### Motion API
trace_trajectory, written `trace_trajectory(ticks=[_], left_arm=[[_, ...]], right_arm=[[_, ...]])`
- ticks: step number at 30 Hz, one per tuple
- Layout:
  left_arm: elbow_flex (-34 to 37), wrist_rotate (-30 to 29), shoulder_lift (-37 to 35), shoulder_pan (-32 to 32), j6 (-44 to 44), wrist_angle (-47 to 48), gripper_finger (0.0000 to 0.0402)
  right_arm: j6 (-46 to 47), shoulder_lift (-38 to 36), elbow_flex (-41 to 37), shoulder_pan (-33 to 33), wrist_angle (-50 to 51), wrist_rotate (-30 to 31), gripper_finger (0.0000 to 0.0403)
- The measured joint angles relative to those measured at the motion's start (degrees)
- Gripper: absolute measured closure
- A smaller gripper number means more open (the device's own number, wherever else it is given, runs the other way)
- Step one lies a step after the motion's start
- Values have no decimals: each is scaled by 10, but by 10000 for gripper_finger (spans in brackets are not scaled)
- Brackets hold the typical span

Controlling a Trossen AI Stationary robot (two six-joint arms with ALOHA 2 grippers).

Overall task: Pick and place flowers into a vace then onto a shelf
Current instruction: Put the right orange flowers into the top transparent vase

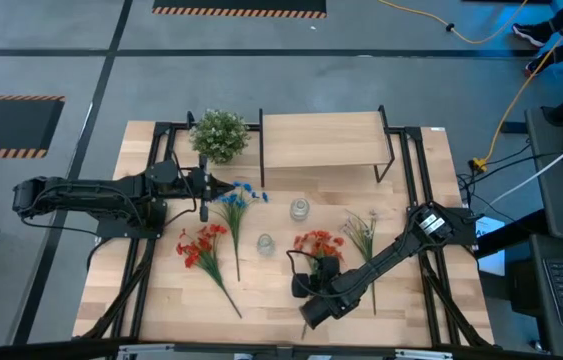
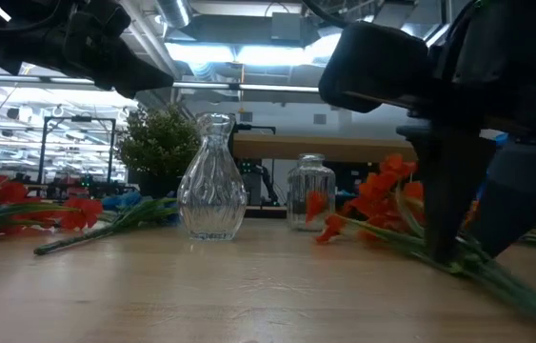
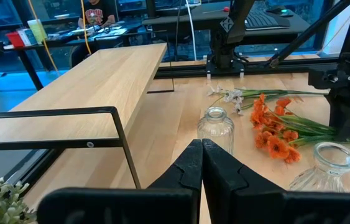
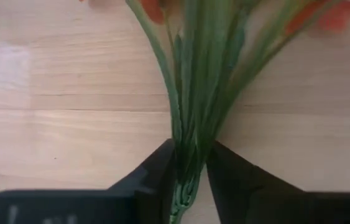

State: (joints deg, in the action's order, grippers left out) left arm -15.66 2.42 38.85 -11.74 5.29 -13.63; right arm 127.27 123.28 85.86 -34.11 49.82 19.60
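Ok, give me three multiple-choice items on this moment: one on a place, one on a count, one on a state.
1. Where is the potted plant?
A. beside the shelf
B. on the shelf
C. in a vase

2. How many clear glass vessels stand on the table?
A. one
B. two
C. four

3. What are the right gripper jaws doing?
A. hanging open above the shelf
B. closed on the red-orange spray's stems
C. holding a vase

Answers: 1 A, the high view shows it left of the board. 2 B, vase and jar. 3 B, the right wrist view shows the stems pinched.
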Motion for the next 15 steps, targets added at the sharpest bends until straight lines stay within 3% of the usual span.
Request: trace_trajectory(ticks=[8, 15], left_arm=[[0, 0, 0, 0, 0, 0, 398], [0, 0, 0, 0, 0, 0, 398]], right_arm=[[-8, -3, 0, -3, 1, -3, 389], [-29, -29, -4, -1, 38, -12, 393]])
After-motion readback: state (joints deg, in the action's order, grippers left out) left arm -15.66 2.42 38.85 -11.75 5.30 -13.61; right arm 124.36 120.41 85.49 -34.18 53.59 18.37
